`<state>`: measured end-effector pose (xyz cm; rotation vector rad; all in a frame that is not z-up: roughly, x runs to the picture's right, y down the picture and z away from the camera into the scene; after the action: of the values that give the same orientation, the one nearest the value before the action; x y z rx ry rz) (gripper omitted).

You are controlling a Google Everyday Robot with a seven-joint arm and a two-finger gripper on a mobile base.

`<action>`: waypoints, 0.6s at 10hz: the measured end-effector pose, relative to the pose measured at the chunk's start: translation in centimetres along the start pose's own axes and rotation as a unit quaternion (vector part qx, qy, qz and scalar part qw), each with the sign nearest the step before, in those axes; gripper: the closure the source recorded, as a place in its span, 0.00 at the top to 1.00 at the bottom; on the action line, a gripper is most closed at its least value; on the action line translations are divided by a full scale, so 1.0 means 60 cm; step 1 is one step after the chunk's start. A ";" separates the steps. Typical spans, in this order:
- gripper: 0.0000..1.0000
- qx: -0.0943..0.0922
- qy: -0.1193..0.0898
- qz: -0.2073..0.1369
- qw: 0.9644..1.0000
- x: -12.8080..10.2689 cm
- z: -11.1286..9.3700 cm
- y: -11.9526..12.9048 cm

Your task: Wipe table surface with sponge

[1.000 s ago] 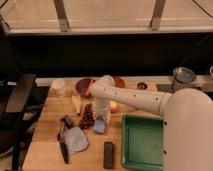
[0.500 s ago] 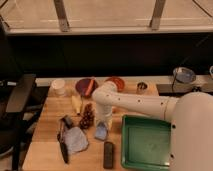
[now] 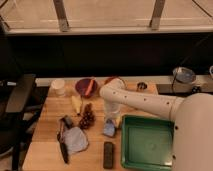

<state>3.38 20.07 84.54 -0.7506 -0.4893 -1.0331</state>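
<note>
The small light-blue sponge [image 3: 109,129] rests on the light tan plank table surface [image 3: 50,127], just left of the green tray. My gripper [image 3: 111,120] points straight down onto the sponge's top and is shut on it. The white arm reaches in from the right, and its wrist hides the sponge's upper part.
The green tray [image 3: 148,162] lies right of the sponge, a black remote-like bar [image 3: 108,154] in front of it. To the left are a grey-blue cloth [image 3: 76,140], a dark grape cluster [image 3: 87,119] and a pale yellow banana [image 3: 76,104]. A white cup [image 3: 59,87] and dark red bowl [image 3: 86,86] stand at the back.
My gripper and the sponge under it have slid a little to the right across the table, toward the green tray. The other objects have kept their places.
</note>
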 end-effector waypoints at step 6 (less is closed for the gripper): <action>0.00 -0.003 -0.005 -0.058 0.998 -0.052 0.010 -0.103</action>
<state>-3.55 20.47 84.79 -0.7397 -0.5445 -1.1393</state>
